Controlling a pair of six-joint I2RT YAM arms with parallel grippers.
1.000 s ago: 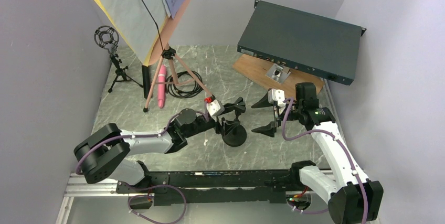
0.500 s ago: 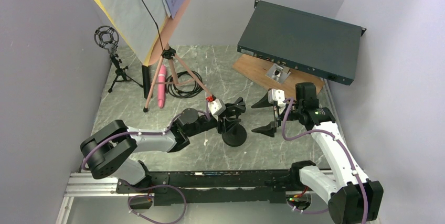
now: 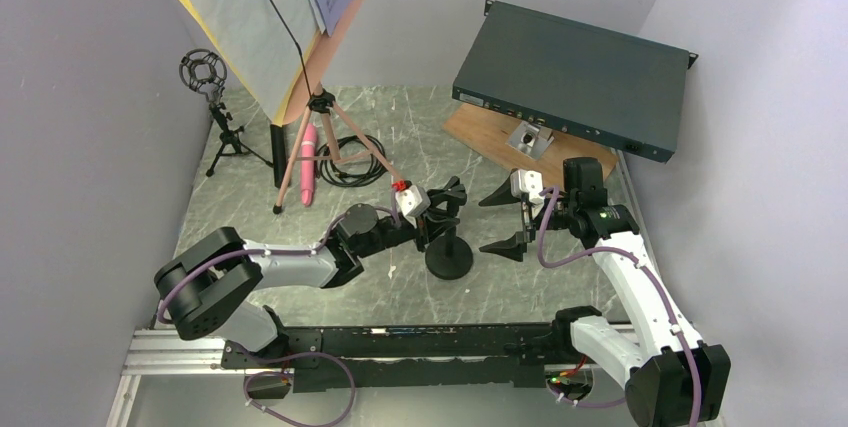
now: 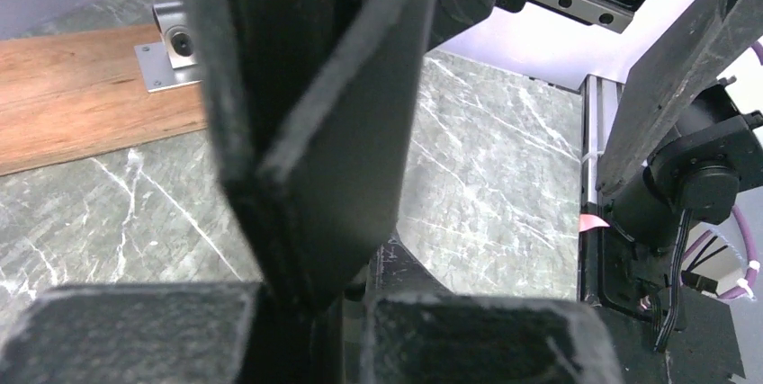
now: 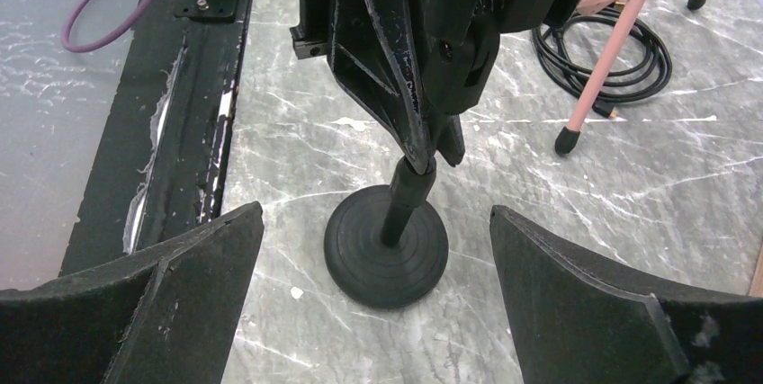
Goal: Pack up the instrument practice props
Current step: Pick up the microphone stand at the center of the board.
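Observation:
A small black mic holder with a round base [image 3: 449, 258] stands mid-table. My left gripper [image 3: 438, 215] is shut at its top, well above the base; in the right wrist view the left fingers [image 5: 402, 87] are at the holder's top, over the base [image 5: 387, 245]. The left wrist view is filled by the holder's clip [image 4: 315, 132]. My right gripper [image 3: 505, 219] hangs open to the right of the holder, holding nothing. Far left stand the pink music desk [image 3: 325, 107] with sheet-music pages [image 3: 240, 17], a pink microphone [image 3: 307, 162] and a second mic holder [image 3: 210, 82].
A dark teal rack box [image 3: 570, 77] rests tilted at the back right on a wooden board [image 3: 480, 137] with a metal bracket [image 3: 527, 137]. A coiled black cable [image 3: 350, 162] lies by the pink tripod legs [image 5: 612, 51]. The arms' base rail [image 3: 400, 342] runs along the near edge.
My left gripper's fingers have closed at the mic holder's top. The left arm has drawn in slightly. The right arm has not moved.

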